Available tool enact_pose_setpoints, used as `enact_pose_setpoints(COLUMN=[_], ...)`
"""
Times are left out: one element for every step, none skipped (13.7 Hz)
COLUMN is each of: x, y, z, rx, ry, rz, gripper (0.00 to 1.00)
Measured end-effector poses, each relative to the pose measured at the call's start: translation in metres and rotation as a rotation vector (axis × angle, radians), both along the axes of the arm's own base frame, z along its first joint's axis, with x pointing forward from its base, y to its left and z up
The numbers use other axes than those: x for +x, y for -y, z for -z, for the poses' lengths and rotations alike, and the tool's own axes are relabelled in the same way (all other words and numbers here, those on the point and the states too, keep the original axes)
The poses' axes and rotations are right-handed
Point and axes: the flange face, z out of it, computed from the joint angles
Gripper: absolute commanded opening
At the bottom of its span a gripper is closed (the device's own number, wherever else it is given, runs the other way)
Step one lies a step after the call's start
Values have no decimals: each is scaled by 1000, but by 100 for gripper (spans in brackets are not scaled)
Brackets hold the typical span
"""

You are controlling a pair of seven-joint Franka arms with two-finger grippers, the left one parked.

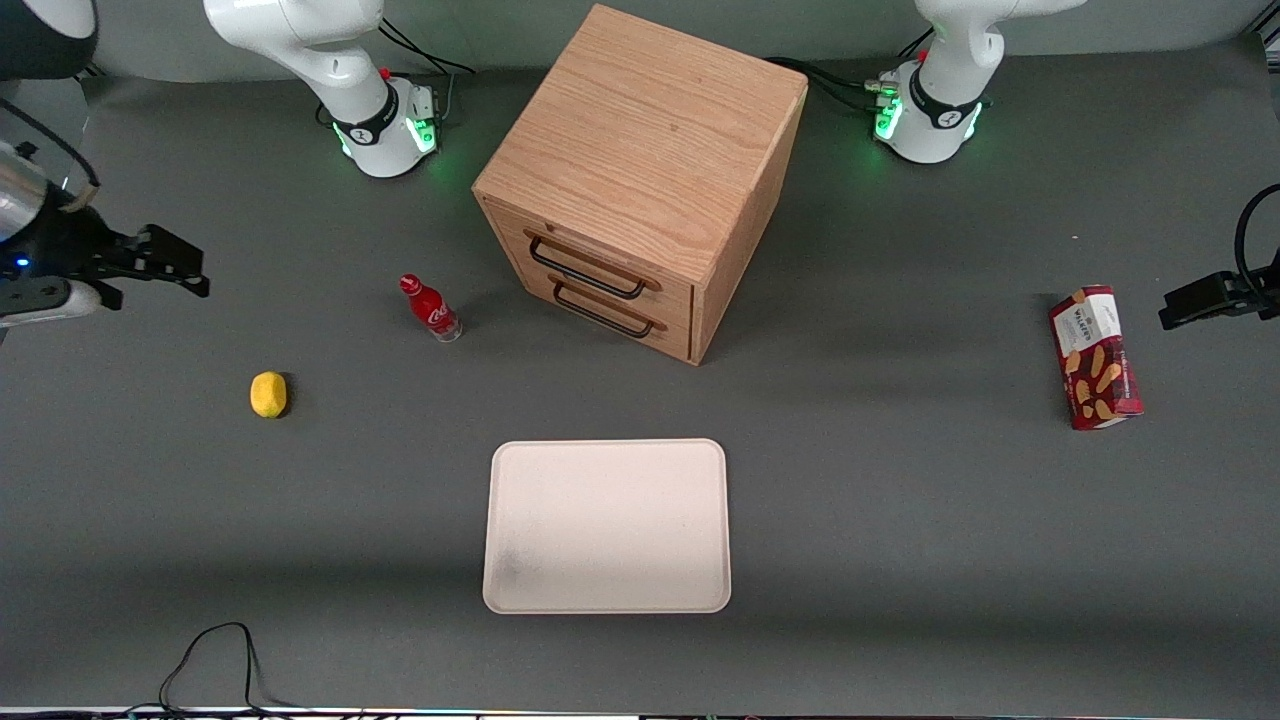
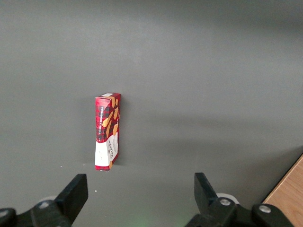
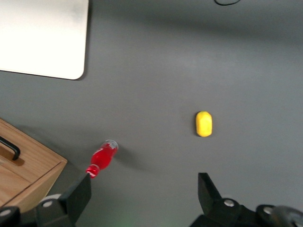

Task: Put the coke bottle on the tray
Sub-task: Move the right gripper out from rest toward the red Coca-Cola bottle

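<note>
Coke bottle [image 1: 430, 309]: red body and cap, white script logo, clear base. Tray [image 1: 607, 525]: plain cream/pale pink. Lemon [image 1: 268, 394]: yellow. Snack box [image 1: 1095, 357]: dark red plaid, white label, tan biscuit print. Drawer cabinet [image 1: 640, 180]: light oak grain, black handles. Surface [image 1: 900, 520]: flat dark grey. Hand [image 1: 165, 262]: black, up over the surface at the working arm's end, fingers apart.

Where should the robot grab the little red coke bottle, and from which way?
Probably around its red body, just under the neck, coming down from above. The coke bottle stands upright on the table with open space around it, apart from the wooden drawer cabinet and the lemon. The end effector hangs open toward the working arm's end of the table, holding nothing.
</note>
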Motion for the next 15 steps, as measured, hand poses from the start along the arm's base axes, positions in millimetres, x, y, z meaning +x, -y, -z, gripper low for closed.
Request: enact_pose_setpoints(x=[-3, -7, -11, -16, -22, -30, -39, -49, -61, -73, -86, -98, -108, -117, -125], y=[-13, -25, -37, -47, -56, -65, -74, -83, -92, -99, -105, -109, -112, -113, -111], z=[2, 5, 7, 9, 10, 12, 13, 15, 17, 20, 24, 27, 30, 32, 35], rx=[0, 0, 2, 4, 7, 10, 13, 19, 25, 30, 34, 38, 42, 45, 43], ry=[-1, 0, 1, 2, 0, -4, -6, -3, -2, -3, -11, -17, -21, -23, -26], rz=[4, 11, 23, 34, 40, 39, 39, 38, 38, 33, 21, 7, -7, -18, -26], gripper=[100, 100, 100, 100, 100, 100, 100, 100, 100, 100, 100, 100, 100, 100, 100])
